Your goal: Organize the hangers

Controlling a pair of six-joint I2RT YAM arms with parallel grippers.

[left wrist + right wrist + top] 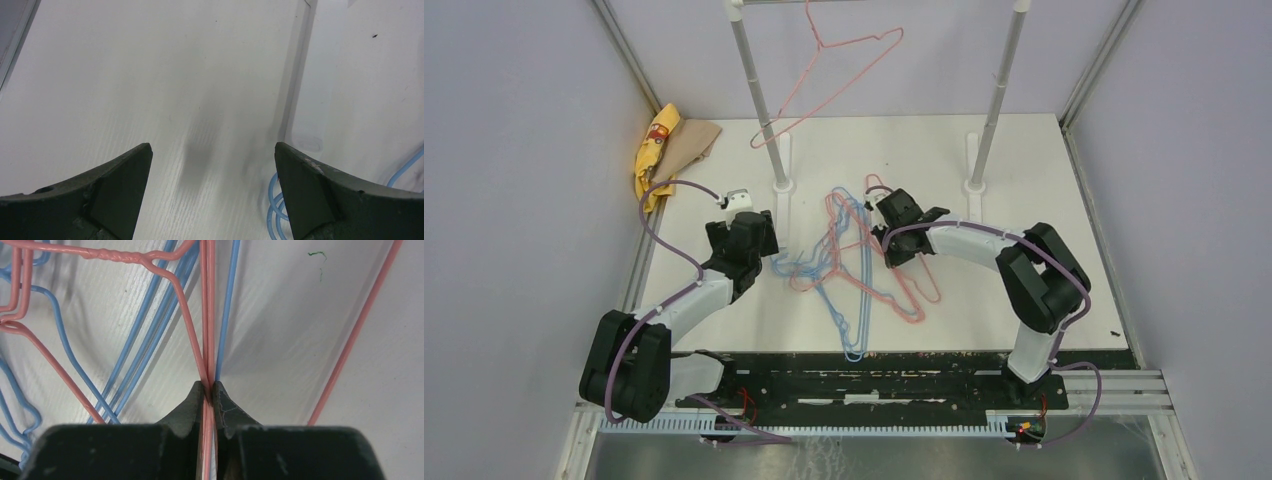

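Observation:
A tangle of pink-red and light blue wire hangers (856, 262) lies on the white table between my arms. One pink hanger (824, 85) hangs on the rack's top bar. My right gripper (890, 246) is shut on two pink hanger wires (207, 315) of the pile; in the right wrist view the gripper (209, 388) pinches them, with a blue wire (227, 305) right beside. My left gripper (754, 222) is open and empty just left of the pile. In the left wrist view it (212, 150) hovers over bare table, with blue hanger loops (274, 205) by its right finger.
The rack's two grey poles (759, 100) (999, 95) stand at the back on white feet. A yellow cloth (654, 145) and a brown piece (692, 143) lie at the back left corner. Grey walls enclose the table on three sides.

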